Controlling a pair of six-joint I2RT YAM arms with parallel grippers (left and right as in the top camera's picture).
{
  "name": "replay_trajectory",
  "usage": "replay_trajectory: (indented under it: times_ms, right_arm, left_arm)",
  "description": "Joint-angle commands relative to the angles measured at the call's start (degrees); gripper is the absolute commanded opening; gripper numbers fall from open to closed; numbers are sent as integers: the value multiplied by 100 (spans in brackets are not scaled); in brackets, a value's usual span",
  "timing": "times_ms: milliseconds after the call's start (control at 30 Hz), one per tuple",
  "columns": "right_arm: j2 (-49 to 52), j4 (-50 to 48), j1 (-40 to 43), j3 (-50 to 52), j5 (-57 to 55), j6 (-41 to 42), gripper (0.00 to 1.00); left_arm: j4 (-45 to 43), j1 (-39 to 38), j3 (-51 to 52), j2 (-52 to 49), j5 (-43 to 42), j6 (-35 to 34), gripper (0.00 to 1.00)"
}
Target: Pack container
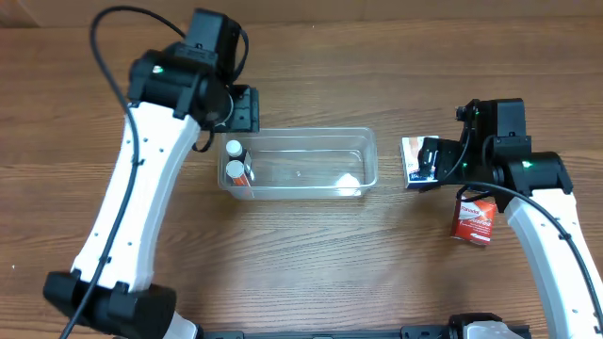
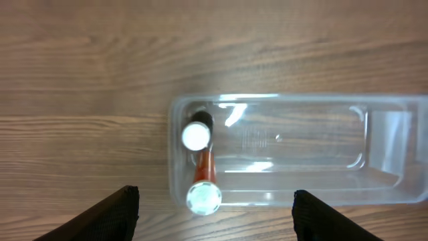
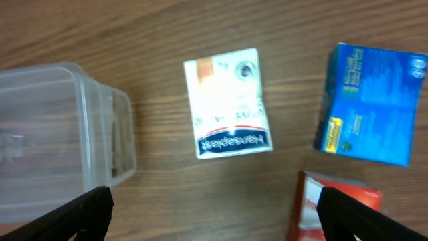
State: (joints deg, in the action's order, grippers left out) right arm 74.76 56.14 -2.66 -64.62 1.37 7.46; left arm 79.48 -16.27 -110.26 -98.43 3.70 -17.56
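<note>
Two bottles in the bin: a black bottle with a white cap and an orange bottle with a white cap sit at one end of the bin, side by side.

Clear bin: the clear see-through plastic container with round corners and a rim sits on the brown wooden table, about in the middle, between the two arms. Most of its floor is bare.

Bin in the left wrist view: the container lies just ahead of the fingers, with the bottles at its left end.

Bin in the right wrist view: only one end of the container shows, at the left.

White box: a flat white box with a dark blue stripe lies on the table near that end of the bin, not touching it.

Blue box: a bright blue cardboard box lies to the right of the white box, apart from it.

Red box: a red and white box lies on the table under the right arm, near the blue box.

Left gripper: its two black fingers are wide apart and hold nothing. It hangs over the bottle end of the bin.

Right gripper: its two black fingers are wide apart and hold nothing. It hangs over the white box.
</note>
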Motion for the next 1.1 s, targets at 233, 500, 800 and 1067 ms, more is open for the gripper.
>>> replay_trajectory:
  times_ms: [233, 500, 800, 1067]
  right_arm:
    - [896, 199, 15, -981, -610, -105, 100]
    - [2380, -109, 9, -981, -472, -199, 100]
    - [3202, -249, 9, -970, -219, -297, 100]
    - [3215, -291, 9, -925, -186, -297, 100]
  left_arm:
    - [-83, 1314, -210, 772, -315, -92, 81]
    - [9, 1856, -197, 769, -616, -63, 81]
    - [2, 1856, -197, 754, -608, -63, 82]
    - [7, 1853, -197, 693, -612, -63, 82]
